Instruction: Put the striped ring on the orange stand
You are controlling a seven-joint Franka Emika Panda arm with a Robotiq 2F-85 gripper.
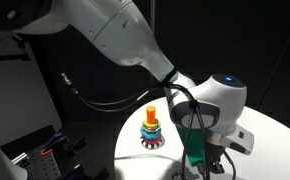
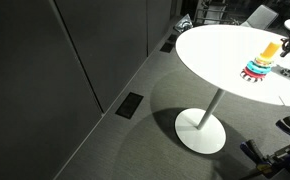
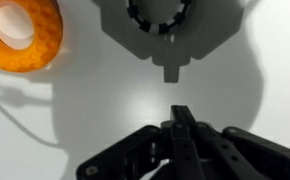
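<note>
The striped ring (image 1: 151,141) lies flat at the bottom of a small stack of rings on the white table (image 1: 265,130). It also shows in the other exterior view (image 2: 253,73). The orange stand (image 1: 151,110) rises upright through the stack, and its rounded top stands clear above the rings (image 2: 270,49). My gripper (image 1: 213,160) hangs over the table beside the stack, apart from it. In the wrist view the fingers (image 3: 180,118) are pressed together with nothing between them. The stack is out of the wrist view.
A plain orange ring (image 3: 25,35) lies flat on the table at the top left of the wrist view. The round table stands on a single pedestal (image 2: 201,128). Dark walls and equipment surround it.
</note>
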